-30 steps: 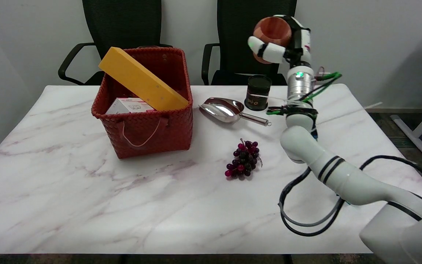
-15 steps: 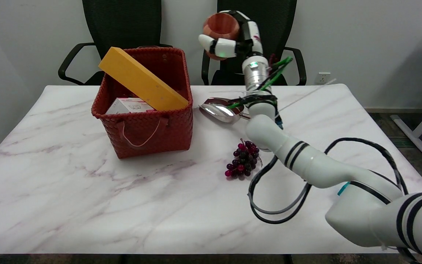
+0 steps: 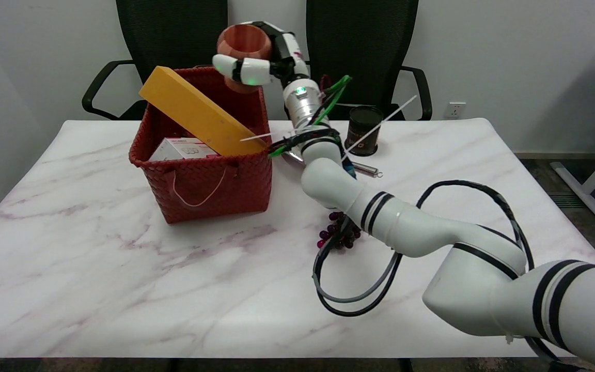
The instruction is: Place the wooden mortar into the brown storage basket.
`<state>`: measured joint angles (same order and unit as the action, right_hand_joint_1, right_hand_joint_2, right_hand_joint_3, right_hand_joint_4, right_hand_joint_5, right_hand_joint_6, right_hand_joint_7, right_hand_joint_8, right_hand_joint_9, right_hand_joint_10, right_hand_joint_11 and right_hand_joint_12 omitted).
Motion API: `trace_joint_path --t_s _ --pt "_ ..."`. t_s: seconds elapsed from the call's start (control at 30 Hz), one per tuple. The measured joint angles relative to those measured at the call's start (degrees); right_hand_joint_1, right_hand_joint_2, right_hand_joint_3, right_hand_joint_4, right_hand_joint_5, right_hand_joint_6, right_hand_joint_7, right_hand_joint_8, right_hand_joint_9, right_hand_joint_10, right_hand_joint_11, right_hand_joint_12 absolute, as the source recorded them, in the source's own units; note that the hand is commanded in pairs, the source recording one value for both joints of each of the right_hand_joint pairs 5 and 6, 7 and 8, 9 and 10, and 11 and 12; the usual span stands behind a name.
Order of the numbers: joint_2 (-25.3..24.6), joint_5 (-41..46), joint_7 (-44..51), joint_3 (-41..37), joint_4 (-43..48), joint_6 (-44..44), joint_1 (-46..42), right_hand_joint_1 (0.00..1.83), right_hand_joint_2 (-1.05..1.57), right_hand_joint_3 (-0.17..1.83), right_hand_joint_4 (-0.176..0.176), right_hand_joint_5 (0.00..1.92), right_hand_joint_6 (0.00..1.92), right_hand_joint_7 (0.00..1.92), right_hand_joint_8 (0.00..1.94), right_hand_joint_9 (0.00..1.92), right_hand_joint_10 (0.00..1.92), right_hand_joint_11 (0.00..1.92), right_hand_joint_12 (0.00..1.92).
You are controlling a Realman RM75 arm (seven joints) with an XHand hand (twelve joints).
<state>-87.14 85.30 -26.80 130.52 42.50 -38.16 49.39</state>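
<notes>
My right hand [image 3: 260, 58] grips the wooden mortar [image 3: 243, 45], a round reddish-brown cup held upright in the air with its mouth up. It hangs above the back right corner of the brown woven storage basket [image 3: 209, 175], clear of the rim. The basket stands on the left part of the marble table. Inside it a long yellow box [image 3: 199, 111] leans diagonally and a small white box [image 3: 181, 149] lies at the bottom. My right arm stretches from the lower right across the table to the basket.
A dark round can [image 3: 363, 130] stands behind my arm at the back of the table. A metal scoop [image 3: 364, 168] and a bunch of dark grapes [image 3: 334, 235] lie partly hidden under the arm. Two black chairs [image 3: 173, 41] stand behind the table.
My right hand has carried the mortar leftward from above the can to above the basket's back right corner. The arm now covers most of the scoop and the upper part of the grapes.
</notes>
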Motion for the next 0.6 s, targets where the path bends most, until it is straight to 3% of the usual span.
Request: trace_joint_path --t_s 0.33,0.6 --pt "-3.4 -0.3 -2.7 2.4 -0.7 4.2 0.2 1.3 0.94 1.05 0.0 1.02 1.02 1.08 1.08 0.96 0.96 0.78 0.78" --pt "-3.2 -0.3 -3.9 3.0 2.4 6.3 -2.3 1.29 1.02 1.03 0.0 1.03 1.03 1.14 1.14 1.01 1.01 0.85 0.85"
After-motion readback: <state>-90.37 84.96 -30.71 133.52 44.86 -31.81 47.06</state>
